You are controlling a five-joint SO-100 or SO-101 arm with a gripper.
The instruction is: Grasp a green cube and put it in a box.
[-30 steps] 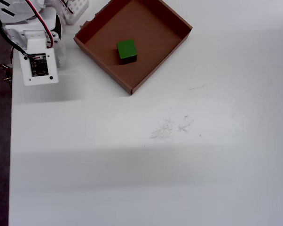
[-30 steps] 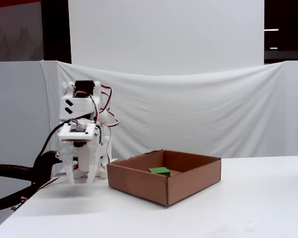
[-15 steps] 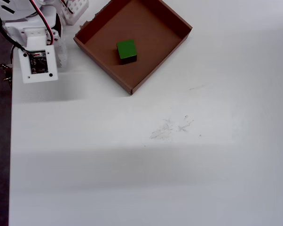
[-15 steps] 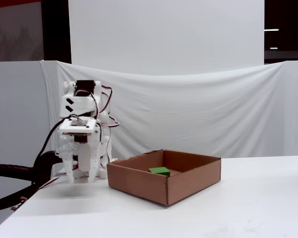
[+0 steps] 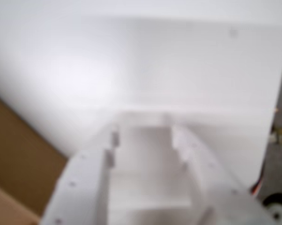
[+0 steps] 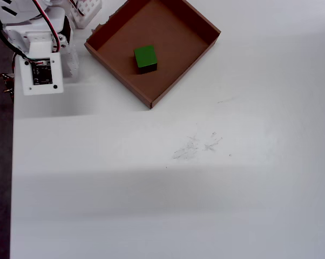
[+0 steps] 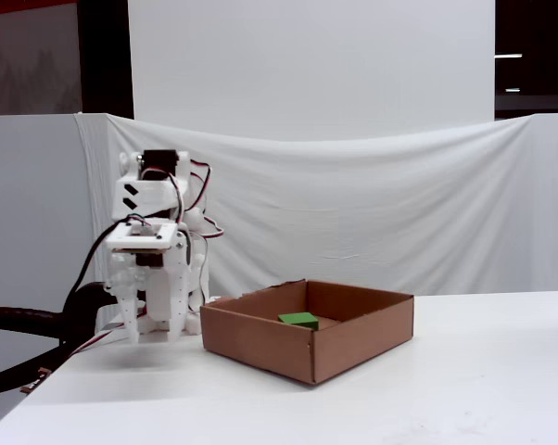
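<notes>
Your green cube (image 6: 146,57) sits inside the box (image 6: 194,60); the jaws (image 5: 143,136) are spread, empty, above the counter (image 6: 178,183).

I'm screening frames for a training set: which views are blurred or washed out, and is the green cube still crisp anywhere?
Wrist view: soft and overexposed, the gripper fingers blurred, only a corner of the box visible. Overhead view: sharp, with the green cube crisp and a broad faint shadow band across the table. Fixed view: clear, evenly lit; the cube shows just above the box wall.
</notes>
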